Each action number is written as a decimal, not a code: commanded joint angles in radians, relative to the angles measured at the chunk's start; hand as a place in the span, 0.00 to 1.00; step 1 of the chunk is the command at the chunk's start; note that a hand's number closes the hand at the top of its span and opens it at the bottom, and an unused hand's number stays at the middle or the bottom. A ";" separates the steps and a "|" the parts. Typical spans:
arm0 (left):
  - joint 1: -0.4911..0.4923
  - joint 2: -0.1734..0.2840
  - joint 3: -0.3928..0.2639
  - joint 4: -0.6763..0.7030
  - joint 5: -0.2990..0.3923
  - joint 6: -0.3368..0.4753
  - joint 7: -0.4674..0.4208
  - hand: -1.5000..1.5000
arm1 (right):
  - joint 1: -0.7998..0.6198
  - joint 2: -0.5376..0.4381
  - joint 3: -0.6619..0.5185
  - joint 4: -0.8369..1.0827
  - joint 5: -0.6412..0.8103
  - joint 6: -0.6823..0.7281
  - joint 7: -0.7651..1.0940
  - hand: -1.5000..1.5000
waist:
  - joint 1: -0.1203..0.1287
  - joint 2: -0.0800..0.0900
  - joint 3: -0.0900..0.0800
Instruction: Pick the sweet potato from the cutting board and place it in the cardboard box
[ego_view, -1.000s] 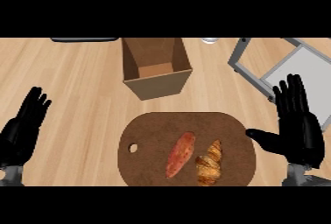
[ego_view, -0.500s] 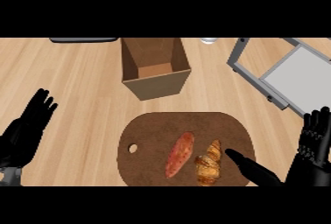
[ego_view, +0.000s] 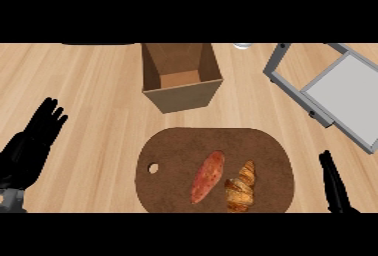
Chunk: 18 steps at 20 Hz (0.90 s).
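— Lying on the cutting board, head view: sweet potato, just left of a croissant. Cardboard box beyond, open.
— Hands?
— Left hand at left edge, fingers straight, holding nothing. Right hand at right edge, fingers straight, holding nothing.

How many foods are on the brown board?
2: the sweet potato lies near the middle of the cutting board, and a croissant lies just right of it. None look hidden.
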 joint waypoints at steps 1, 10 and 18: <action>-0.019 0.005 -0.006 0.003 -0.006 -0.012 0.004 0.50 | 0.021 -0.044 0.045 -0.047 0.136 0.174 0.230 0.00 | 0.018 0.010 -0.002; -0.040 -0.004 -0.025 0.001 -0.016 -0.020 0.024 0.50 | -0.176 0.119 0.198 -0.171 0.215 0.588 0.785 0.00 | 0.057 0.013 0.006; -0.064 -0.013 -0.012 0.001 -0.011 -0.009 0.062 0.50 | -0.386 0.390 0.225 -0.062 0.225 0.789 1.038 0.00 | 0.043 0.007 0.010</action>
